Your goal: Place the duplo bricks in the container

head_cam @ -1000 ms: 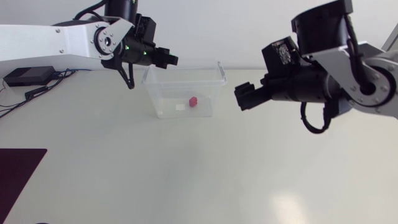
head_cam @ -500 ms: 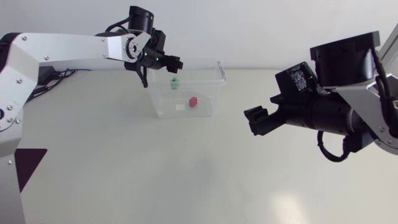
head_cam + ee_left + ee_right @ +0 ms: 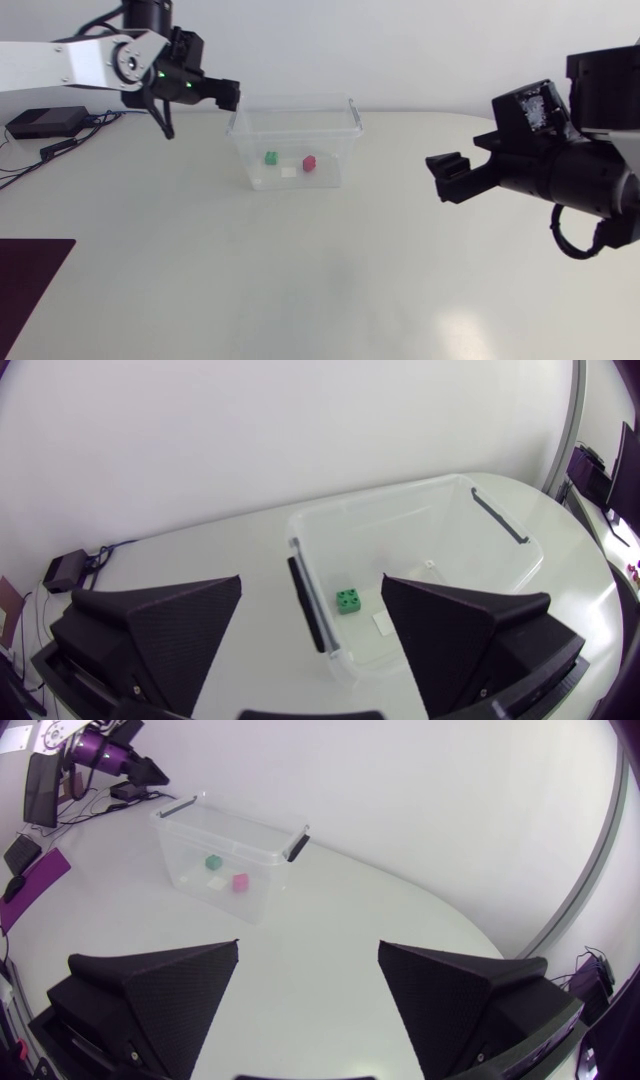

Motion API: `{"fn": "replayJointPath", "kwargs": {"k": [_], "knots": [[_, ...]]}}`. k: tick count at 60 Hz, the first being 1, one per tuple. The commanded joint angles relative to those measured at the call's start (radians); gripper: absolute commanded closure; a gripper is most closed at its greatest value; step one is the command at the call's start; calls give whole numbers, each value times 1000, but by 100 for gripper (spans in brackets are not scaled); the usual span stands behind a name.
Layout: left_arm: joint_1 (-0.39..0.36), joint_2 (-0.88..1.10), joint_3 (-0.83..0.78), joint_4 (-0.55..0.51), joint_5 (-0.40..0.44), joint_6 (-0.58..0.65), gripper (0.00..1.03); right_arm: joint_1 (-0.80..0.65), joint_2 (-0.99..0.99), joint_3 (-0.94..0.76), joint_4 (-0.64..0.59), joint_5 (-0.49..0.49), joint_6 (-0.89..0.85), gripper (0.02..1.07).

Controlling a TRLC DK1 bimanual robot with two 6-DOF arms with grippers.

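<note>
**Progress.** You have two bricks in the container, and no brick shows loose on the table (image 3: 300, 290) in any view. Judge the job finished, or nearly so. Any brick left to place is out of sight here.

**Container** (image 3: 296, 140). Clear plastic, lid off. It stands toward the table's far edge, a little left of the middle.

**Green brick** (image 3: 271, 157). On the container's floor, toward its left end. Placed.

**Red brick** (image 3: 309, 162). On the container's floor, near the green brick but not touching it. Placed.

**White piece** (image 3: 290, 172). Small and flat, between the two bricks and closer to the container's near wall. You cannot tell whether it is a brick or a sticker.

**Left pincer** (image 3: 228, 95). Fingers wide apart, holding nothing. It hangs just beside the container's far left corner, at about rim height. In its own camera the container's left rim runs under the gap between the fingers. The green brick lies ahead of it and lower, inside the container, and touches neither finger.

**Right pincer** (image 3: 447, 178). Fingers apart, holding nothing. It is over the right part of the table, well apart from the container and pointed toward it. In its own camera both bricks sit far ahead, inside the container.
</note>
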Motion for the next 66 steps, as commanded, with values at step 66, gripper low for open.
{"fn": "replayJointPath", "kwargs": {"k": [66], "knots": [[244, -1085, -908, 82, -11, 123, 4, -390, -466, -340, 77, -40, -103, 6]]}}
